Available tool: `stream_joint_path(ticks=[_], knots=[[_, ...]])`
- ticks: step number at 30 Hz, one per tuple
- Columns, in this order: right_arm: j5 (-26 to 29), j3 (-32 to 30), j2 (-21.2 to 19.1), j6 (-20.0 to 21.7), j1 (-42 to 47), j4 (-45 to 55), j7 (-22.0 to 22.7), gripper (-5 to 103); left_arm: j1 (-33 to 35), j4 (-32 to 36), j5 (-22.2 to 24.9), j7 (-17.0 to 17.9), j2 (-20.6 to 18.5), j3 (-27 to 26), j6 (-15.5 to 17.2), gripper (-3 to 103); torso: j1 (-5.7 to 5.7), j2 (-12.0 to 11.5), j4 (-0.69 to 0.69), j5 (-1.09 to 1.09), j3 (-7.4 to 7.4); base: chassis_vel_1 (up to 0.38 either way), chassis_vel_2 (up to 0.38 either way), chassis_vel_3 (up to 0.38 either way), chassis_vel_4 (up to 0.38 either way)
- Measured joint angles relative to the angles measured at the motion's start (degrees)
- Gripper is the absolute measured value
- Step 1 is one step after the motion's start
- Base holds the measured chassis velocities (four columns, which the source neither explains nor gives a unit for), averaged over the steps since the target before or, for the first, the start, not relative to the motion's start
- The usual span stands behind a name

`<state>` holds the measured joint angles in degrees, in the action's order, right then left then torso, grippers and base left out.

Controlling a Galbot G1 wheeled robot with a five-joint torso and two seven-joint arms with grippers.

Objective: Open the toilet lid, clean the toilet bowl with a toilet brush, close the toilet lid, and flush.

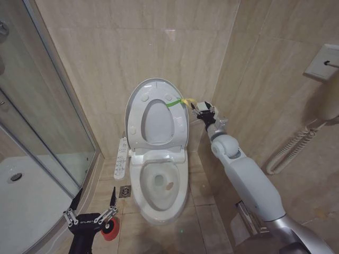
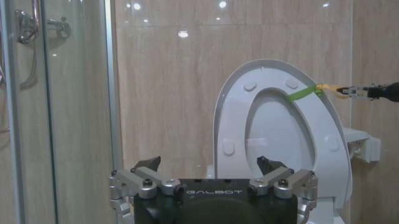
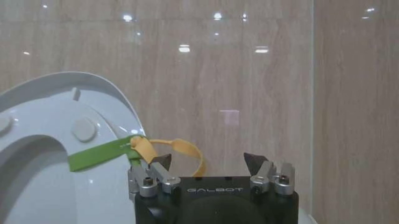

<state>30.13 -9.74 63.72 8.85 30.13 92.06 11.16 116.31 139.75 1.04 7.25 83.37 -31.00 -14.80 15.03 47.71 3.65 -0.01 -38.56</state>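
Note:
The toilet lid [image 1: 155, 82] [image 2: 269, 64] [image 3: 81, 79] stands upright against the back wall, with the seat ring [image 1: 181, 124] raised in front of it. The toilet bowl [image 1: 151, 198] lies uncovered below. A yellow-green strap loop [image 1: 183, 101] [image 3: 187, 148] hangs from the lid's rim. My right gripper [image 1: 204, 110] [image 3: 208, 161] is open at that loop, and part of the yellow loop lies between its fingers. My left gripper [image 1: 94, 206] [image 2: 209, 163] hovers open at the lower left, just above the red cup holder [image 1: 111, 231]. The toilet brush handle is hidden.
A white button panel [image 1: 121, 159] sits on the bowl's left side, with a floor drain [image 1: 125, 191] beside it. A glass shower enclosure [image 1: 47, 132] fills the left. On the right wall hang a white corrugated hose [image 1: 288, 151] and a fitting [image 1: 320, 62].

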Motion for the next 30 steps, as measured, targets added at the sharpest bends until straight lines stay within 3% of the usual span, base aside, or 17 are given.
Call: stream_joint_path(ticks=[19, 20, 30], knots=[[0.96, -3.21, -2.40, 0.89, 7.34, 10.02, -0.49, 87, 0.00, 0.00, 0.00, 0.00, 0.00, 0.00, 0.00, 100, 0.00, 0.00, 0.00, 0.00, 0.00, 0.000, 0.000, 0.000, 0.000], [1.03, -4.10, -2.53, 0.91, 8.59, 11.06, -0.51, 100, 0.00, 0.00, 0.00, 0.00, 0.00, 0.00, 0.00, 100, 0.00, 0.00, 0.00, 0.00, 0.00, 0.000, 0.000, 0.000, 0.000], [1.76, -10.22, -2.90, 1.41, 19.83, 18.81, -0.39, 100, 0.00, 0.00, 0.00, 0.00, 0.00, 0.00, 0.00, 100, 0.00, 0.00, 0.01, 0.01, 0.00, 0.000, 0.000, 0.000, 0.000]])
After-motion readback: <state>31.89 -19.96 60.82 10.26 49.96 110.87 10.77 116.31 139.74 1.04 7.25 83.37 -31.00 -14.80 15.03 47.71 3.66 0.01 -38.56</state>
